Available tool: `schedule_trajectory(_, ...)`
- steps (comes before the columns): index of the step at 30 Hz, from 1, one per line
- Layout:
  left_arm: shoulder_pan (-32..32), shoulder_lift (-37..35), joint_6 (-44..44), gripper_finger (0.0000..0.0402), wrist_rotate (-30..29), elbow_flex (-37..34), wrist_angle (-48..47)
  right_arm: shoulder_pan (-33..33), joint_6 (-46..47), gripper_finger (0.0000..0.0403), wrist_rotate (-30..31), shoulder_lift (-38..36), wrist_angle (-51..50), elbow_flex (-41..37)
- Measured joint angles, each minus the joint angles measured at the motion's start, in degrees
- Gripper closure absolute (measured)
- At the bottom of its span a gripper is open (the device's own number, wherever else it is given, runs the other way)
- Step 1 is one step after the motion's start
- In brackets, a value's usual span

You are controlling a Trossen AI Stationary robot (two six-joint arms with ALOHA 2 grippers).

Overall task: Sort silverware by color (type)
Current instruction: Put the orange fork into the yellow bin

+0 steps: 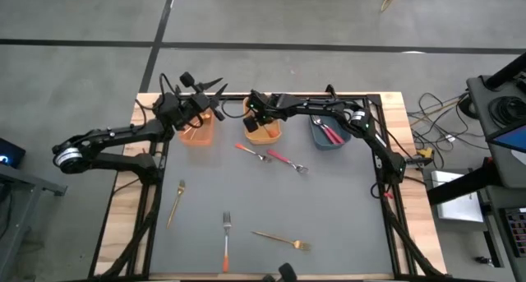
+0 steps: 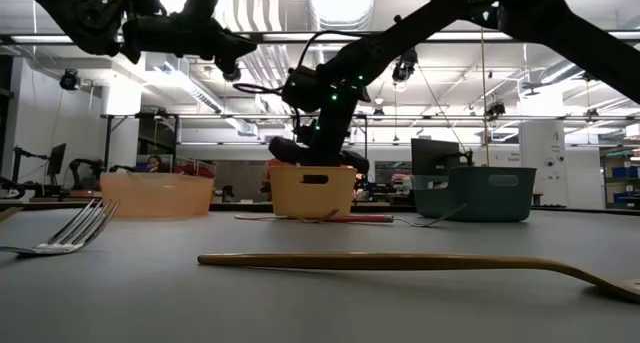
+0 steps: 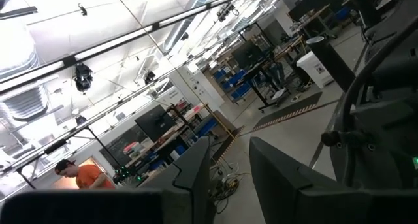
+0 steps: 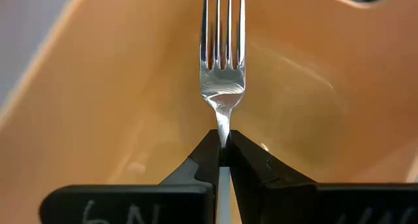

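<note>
Clamped between my right gripper's [image 4: 224,155] two dark fingers in the right wrist view is a slim silver-tined fork [image 4: 222,51], pinched at the narrow neck below the tines, which hang over the inside of an orange plastic bin [image 4: 117,100]. To do this drop well, I judge I should have the whole fork inside the walls before I part the fingers, so it lands flat in the bin rather than tipping over the rim.

From the high view, the right arm reaches from the table's right side across to the middle orange bin [image 1: 263,132] at the far edge, wrist bent down over it. My left gripper [image 1: 197,97] waits above the paler orange translucent bin [image 1: 198,131]. A dark blue bin [image 1: 331,134] to the right holds red-pink-handled forks. Loose forks are left on the grey mat [image 1: 345,200]: two gold ones [image 1: 176,201] [image 1: 282,238], an orange-handled one [image 1: 226,242], and two near the middle [image 1: 275,155].

Low view: the right arm slopes down into the middle bin [image 2: 312,190].

Left wrist view: my left fingers [image 3: 196,175] stand partly apart, holding nothing, pointed out at the room, where a person in orange sits.
</note>
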Motion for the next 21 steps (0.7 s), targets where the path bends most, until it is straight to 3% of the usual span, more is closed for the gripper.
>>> schedule_trajectory(21,1.9,0.0,-2.7,0.0310,1.5,0.0,-0.5,0.0,0.9,0.0385,0.1,0.9,-0.2,0.0)
